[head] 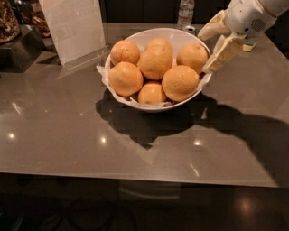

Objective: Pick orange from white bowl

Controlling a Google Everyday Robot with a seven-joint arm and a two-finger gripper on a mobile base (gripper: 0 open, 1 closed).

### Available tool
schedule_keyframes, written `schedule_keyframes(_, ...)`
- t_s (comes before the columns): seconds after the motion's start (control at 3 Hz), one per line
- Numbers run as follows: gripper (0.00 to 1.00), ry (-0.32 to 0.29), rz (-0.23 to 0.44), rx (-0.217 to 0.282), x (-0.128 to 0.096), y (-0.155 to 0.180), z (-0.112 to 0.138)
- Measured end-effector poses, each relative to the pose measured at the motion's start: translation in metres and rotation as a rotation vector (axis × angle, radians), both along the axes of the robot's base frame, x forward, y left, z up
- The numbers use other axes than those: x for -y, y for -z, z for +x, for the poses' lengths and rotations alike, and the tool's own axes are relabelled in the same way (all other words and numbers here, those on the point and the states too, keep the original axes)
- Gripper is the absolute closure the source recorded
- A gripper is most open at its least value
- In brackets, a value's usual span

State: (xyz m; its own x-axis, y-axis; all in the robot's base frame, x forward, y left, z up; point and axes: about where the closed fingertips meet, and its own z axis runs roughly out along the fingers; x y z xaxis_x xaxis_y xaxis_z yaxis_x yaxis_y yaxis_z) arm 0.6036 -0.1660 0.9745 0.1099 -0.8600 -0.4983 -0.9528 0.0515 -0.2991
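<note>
A white bowl lined with crumpled white paper stands on the grey table and holds several pale oranges. One orange lies at the bowl's right rim, another orange in front of it. My gripper comes in from the upper right, open, with cream fingers spread wide. One finger hangs just outside the right rim beside the rim orange, the other finger sits higher behind it. It holds nothing.
A clear stand with a white sign is behind the bowl on the left. A dark block is at the far left. A water bottle and a small can stand behind the bowl. The table's front edge runs across the lower view.
</note>
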Motion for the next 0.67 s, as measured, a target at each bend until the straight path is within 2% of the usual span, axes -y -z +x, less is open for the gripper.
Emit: schedule_keyframes(0.67,0.16,-0.025,-0.009,0.018,-0.009,0.001,0.021)
